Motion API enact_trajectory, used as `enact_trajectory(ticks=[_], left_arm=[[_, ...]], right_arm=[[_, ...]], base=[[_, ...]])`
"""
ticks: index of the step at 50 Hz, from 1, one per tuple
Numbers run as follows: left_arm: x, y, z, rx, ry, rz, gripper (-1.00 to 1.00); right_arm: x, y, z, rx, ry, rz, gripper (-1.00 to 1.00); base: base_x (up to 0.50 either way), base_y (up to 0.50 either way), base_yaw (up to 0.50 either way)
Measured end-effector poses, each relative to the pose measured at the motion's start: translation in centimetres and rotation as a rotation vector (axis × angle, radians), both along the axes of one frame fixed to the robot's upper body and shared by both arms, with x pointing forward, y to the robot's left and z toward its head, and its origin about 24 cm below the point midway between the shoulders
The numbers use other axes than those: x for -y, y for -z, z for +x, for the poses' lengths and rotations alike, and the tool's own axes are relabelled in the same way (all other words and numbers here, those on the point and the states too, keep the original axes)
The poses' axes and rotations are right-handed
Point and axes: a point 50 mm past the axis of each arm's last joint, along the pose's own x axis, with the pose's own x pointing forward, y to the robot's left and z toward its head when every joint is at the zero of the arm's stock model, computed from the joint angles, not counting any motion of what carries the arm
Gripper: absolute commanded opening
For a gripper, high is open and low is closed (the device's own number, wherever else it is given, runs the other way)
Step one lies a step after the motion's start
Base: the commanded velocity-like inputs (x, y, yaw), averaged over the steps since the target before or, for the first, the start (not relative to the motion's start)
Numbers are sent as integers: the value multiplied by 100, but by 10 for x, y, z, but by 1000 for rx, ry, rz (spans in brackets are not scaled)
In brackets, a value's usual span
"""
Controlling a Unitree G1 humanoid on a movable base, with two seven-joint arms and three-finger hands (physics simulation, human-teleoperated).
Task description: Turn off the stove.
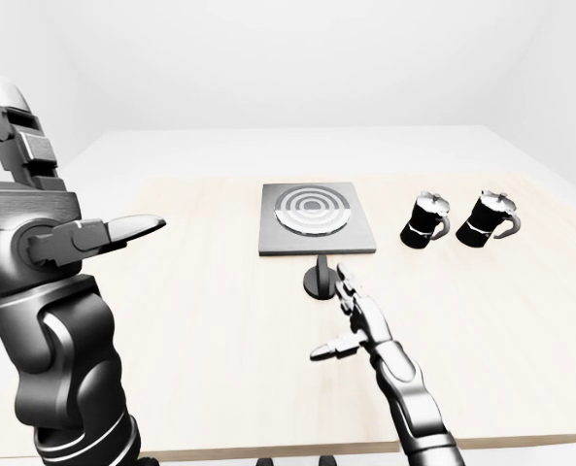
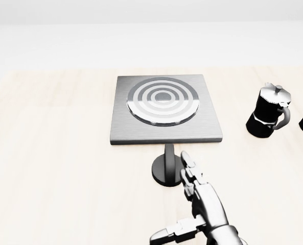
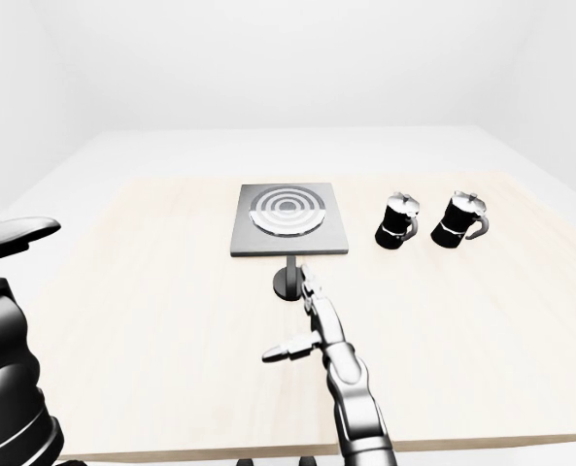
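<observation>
**Right hand at the stove's knob, fingers not yet around it**

The square brushed-steel stove with concentric silver rings sits mid-table on the pale wooden tabletop. Its control, a round black knob with an upright bar handle, stands just below the stove's lower edge in the head view, the bar's long axis running toward the stove.

The silver three-finger right hand reaches up from the bottom of that view. Its fingers are spread, two extended straight toward the knob with their tips at the knob's right rim, the thumb jutting out to the left; it grips nothing. Whether the tips touch the knob cannot be told. The knob lies up and slightly left of the palm.

The dark left hand is raised far to the left in the left-eye view, fingers splayed and empty, well apart from the knob, so the right hand is clearly nearer.

Two black-and-silver moka pots stand right of the stove. No writing or brand is legible anywhere.
</observation>
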Motion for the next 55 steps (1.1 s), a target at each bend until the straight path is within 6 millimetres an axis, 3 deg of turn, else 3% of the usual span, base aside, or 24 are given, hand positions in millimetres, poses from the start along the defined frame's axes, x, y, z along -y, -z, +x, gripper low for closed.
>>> enact_trajectory(ticks=[55], left_arm=[[-2, 1, 0, -5, -4, -3, 100]], right_arm=[[-1, 2, 19, 14, -19, -20, 100]], base=[[0, 0, 0]])
